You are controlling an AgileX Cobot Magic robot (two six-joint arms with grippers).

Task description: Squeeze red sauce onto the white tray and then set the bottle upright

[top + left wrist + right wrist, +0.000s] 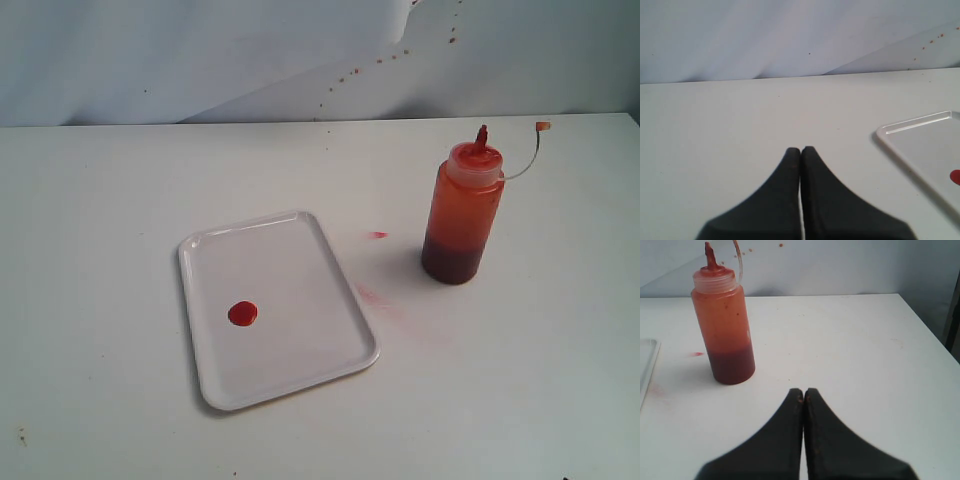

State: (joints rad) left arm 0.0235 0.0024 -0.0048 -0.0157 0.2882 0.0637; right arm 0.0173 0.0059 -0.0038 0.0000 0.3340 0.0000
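Note:
The bottle (462, 212) stands upright on the table to the right of the white tray (300, 250), its red nozzle up and its small cap hanging on a thin tether. A round blob of red sauce (242, 313) lies on the tray's left half. Neither gripper shows in the exterior view. In the right wrist view my right gripper (803, 391) is shut and empty. My left gripper (800, 149) is shut with nothing in it, and the white tray (900, 131) with the edge of the red sauce (955, 176) lies off to one side.
Faint pinkish smears (378, 298) and a small red spot (378, 235) mark the white table (520, 380) between tray and bottle. A pale backdrop (200, 50) with tiny orange specks rises behind the table's far edge.

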